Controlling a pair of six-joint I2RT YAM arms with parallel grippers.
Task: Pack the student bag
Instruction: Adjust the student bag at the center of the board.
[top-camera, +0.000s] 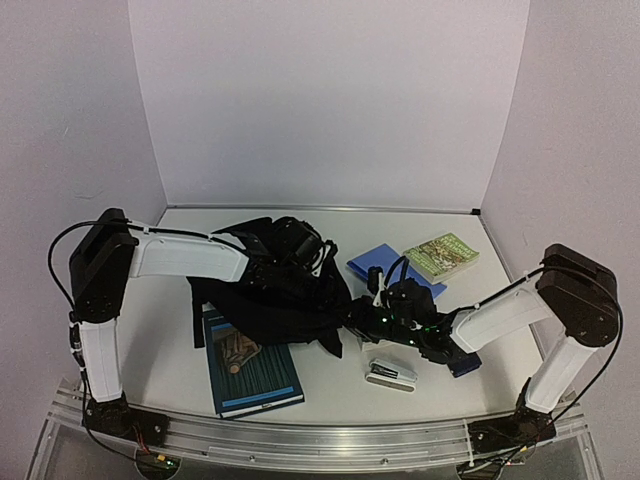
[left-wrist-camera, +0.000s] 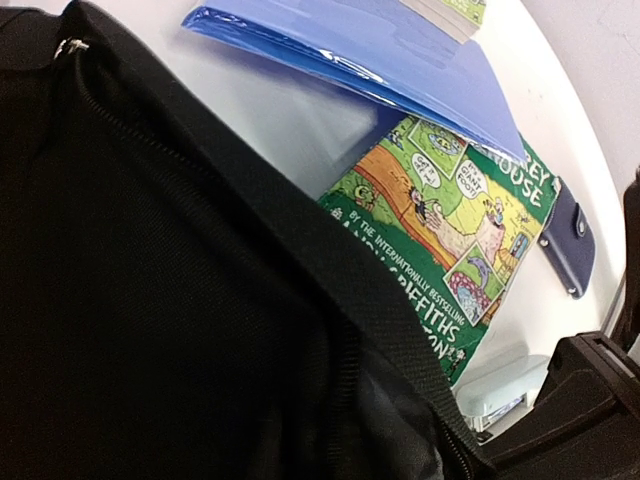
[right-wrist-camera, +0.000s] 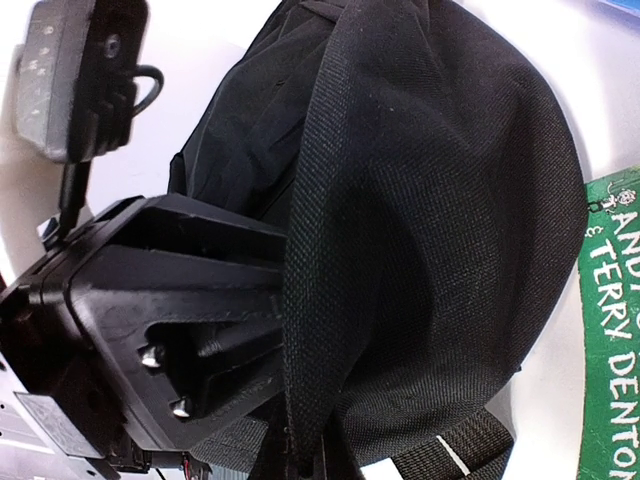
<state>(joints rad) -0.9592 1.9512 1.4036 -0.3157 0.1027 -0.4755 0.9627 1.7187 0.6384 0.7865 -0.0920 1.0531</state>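
The student bag (top-camera: 285, 305) is a black fabric backpack lying crumpled mid-table. In the top view my right gripper (top-camera: 367, 318) is at its right edge. In the right wrist view a fold of the bag (right-wrist-camera: 430, 200) runs down into the shut right gripper (right-wrist-camera: 312, 462). My left gripper (top-camera: 300, 248) is low over the bag's far side. Its wrist view is half filled by black fabric and a zipper (left-wrist-camera: 150, 260), so its fingers are hidden. Its body (right-wrist-camera: 170, 330) shows beside the fold.
A teal book (top-camera: 252, 368) lies partly under the bag's near left side. A blue folder (top-camera: 385, 265) and a green book (top-camera: 441, 256) sit at the back right. A green cartoon book (left-wrist-camera: 455, 235), a navy case (left-wrist-camera: 567, 245) and a stapler (top-camera: 391, 375) lie around my right gripper.
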